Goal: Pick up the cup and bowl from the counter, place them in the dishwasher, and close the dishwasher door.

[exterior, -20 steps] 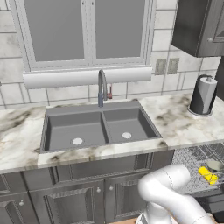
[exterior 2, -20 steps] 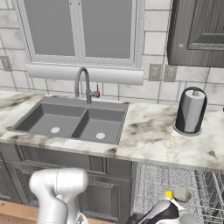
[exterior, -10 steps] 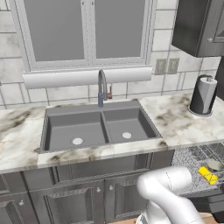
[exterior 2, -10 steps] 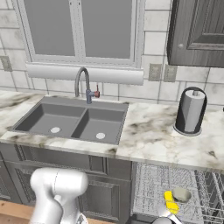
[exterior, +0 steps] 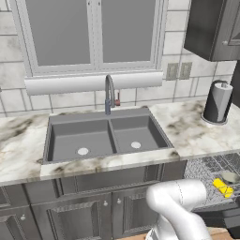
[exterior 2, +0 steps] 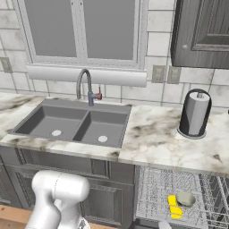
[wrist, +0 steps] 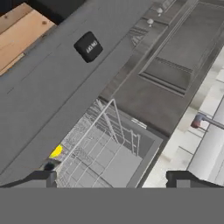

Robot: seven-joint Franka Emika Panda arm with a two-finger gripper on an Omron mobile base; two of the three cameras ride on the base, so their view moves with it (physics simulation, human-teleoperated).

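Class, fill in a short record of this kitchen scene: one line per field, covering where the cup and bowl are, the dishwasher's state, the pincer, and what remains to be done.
cup: yellow cup lies in the dishwasher rack
bowl: pale bowl sits in the rack, just right of the cup
dishwasher: rack pulled out below the counter
door: dark door is down, open
pincer: pincer open, empty, in front of the door's outer face
other: sink and paper towel roll on the counter
remaining: close the door
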